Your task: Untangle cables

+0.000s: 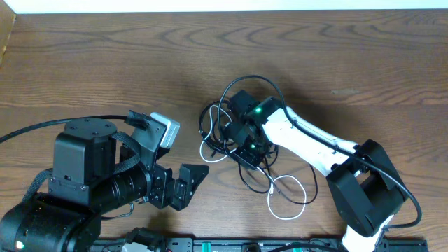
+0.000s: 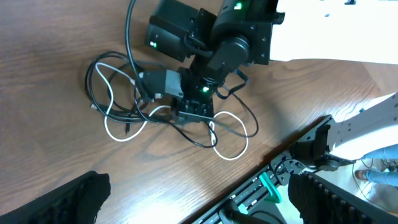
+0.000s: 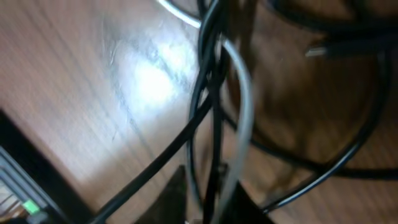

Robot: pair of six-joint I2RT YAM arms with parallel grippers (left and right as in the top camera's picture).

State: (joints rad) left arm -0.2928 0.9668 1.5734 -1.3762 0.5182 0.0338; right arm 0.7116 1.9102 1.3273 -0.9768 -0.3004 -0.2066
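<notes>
a brown wood-grain counter [image 1: 105, 63] carries everything. the bulky black left arm [image 1: 77, 175] sits well to the left of the right claw [image 1: 241, 147], near the counter's front edge. its left claw [image 1: 190, 183] hangs clear of the cords, spread wide. in the left wrist view its two dark fingers [image 2: 74, 199] stand at opposite bottom corners with bare wood between them, holding nothing.

the white-shelled right arm [image 1: 308, 143] reaches in from the front right. it ends in the black right claw, which is down in the middle of the tangle.

the right arm's own cable arcs in a large loop just behind the right claw. loops of the thin black cord bunch up on the claw's left side, and another strand trails out to the claw's front right.

the thin white cord [image 2: 119, 138] threads through the same heap. one of its loops lies to the left of the right claw, on top of the black loops. a second rounded loop lies on the counter to the claw's front right, nearer the arm's base.

the right wrist view is blurred. it shows the right claw drawn narrow, with black strands and a pale strand running down together into the slim gap between its dark fingertips [image 3: 177, 202], so it looks clamped on that bunch. a small black plug end [image 3: 318, 51] lies just beyond the claw, apart from the gripped strands.
</notes>
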